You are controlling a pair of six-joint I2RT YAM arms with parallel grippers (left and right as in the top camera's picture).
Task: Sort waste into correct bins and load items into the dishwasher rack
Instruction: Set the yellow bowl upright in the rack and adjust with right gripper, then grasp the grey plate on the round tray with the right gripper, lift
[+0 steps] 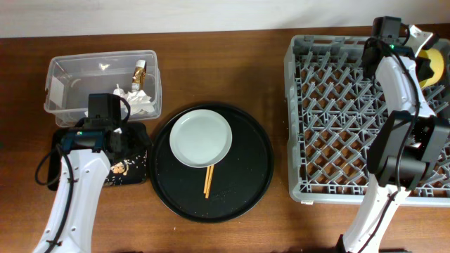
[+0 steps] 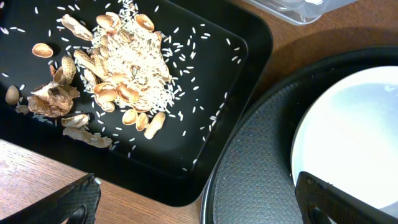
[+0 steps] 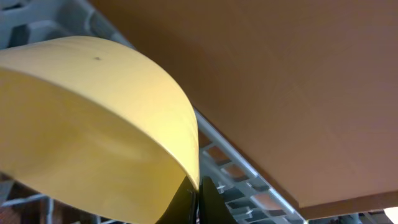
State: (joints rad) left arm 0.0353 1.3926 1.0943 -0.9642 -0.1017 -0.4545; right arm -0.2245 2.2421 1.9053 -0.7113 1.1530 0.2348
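Note:
My left gripper is open and empty, hovering over the near corner of the flat black tray. Tan food scraps and rice lie in that tray. The clear tub holds white tissue wads and a small wrapper. The pale plate and orange-brown chopsticks lie on the round black tray. My right gripper is shut on the rim of the yellow bowl at the far right corner of the grey rack.
The round black tray's textured rim lies right beside the flat black tray. Bare wooden table separates the tub from the rack. The cups are not in view.

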